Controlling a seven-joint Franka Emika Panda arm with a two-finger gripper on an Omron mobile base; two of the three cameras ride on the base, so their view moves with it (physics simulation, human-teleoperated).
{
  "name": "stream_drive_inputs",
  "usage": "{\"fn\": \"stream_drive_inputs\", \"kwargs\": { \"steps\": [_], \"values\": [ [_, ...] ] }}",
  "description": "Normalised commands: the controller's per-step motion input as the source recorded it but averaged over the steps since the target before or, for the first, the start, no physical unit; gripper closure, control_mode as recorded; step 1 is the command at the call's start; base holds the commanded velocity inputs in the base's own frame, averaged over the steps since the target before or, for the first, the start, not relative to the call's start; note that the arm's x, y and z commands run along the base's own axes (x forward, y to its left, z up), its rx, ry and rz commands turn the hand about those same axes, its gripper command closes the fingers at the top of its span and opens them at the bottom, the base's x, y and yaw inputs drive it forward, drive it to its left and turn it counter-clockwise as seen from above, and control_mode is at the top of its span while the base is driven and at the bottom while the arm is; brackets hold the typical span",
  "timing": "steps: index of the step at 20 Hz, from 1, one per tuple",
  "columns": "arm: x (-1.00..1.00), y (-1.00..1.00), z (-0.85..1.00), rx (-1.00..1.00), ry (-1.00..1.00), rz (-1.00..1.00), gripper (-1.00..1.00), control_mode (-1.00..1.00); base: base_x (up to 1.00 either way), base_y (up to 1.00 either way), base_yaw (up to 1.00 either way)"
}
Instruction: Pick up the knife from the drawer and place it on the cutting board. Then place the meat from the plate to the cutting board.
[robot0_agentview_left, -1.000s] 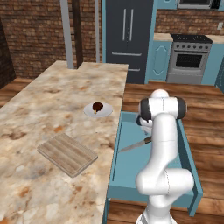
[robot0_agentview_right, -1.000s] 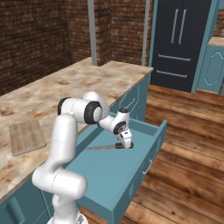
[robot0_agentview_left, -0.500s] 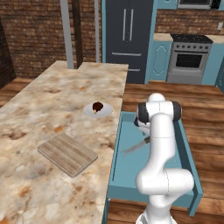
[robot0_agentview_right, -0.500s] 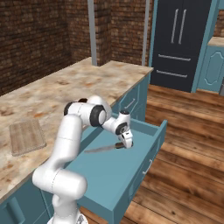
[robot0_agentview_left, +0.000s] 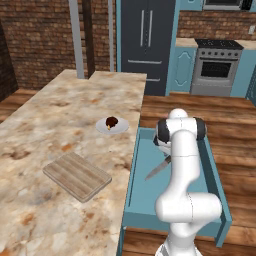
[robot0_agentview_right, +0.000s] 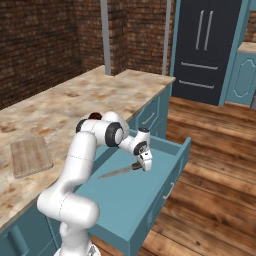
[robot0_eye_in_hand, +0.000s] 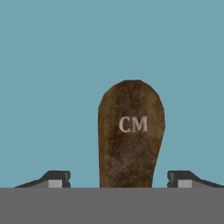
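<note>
You're looking at the knife (robot0_agentview_right: 121, 171) lying flat on the floor of the open teal drawer (robot0_agentview_right: 125, 205), mid-frame in the right base view, blade pointing lower left, dark handle toward the right. In the left base view the blade (robot0_agentview_left: 157, 169) is showing just left of the arm's white link, centre of frame, with the handle end sitting hidden behind the arm.

The gripper (robot0_agentview_right: 146, 166) is sitting low in the drawer right over the handle end. In the hand view you're seeing the brown handle (robot0_eye_in_hand: 130, 133), stamped "CM", running up from bottom centre, with one dark finger tip (robot0_eye_in_hand: 56, 178) standing at each side of it and teal floor showing in both gaps. So the jaws are straddling the handle, spread wider than it, not clamping it.

The cutting board (robot0_agentview_left: 77, 175) is lying on the stone counter (robot0_agentview_left: 45, 125) at left of centre in the left base view. The plate (robot0_agentview_left: 112, 125) is sitting above and right of it, well apart, carrying the meat (robot0_agentview_left: 112, 122).
</note>
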Motion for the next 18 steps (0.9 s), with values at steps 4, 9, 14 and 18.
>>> {"fn": "stream_drive_inputs", "kwargs": {
  "steps": [4, 9, 14, 18],
  "values": [
    [0.0, -0.02, -0.22, 0.0, -0.01, 0.0, 1.0, -1.0, 0.0, 0.0, 0.0],
    [0.0, -0.13, -0.05, 0.0, -0.02, -0.01, 1.0, -1.0, 0.0, 0.0, 0.0],
    [-0.17, -0.34, 0.1, 0.02, -0.01, -0.08, 1.0, -1.0, 0.0, 0.0, 0.0],
    [-0.39, -0.3, 0.34, 0.01, 0.0, -0.08, 1.0, -1.0, 0.0, 0.0, 0.0]
  ]
}}
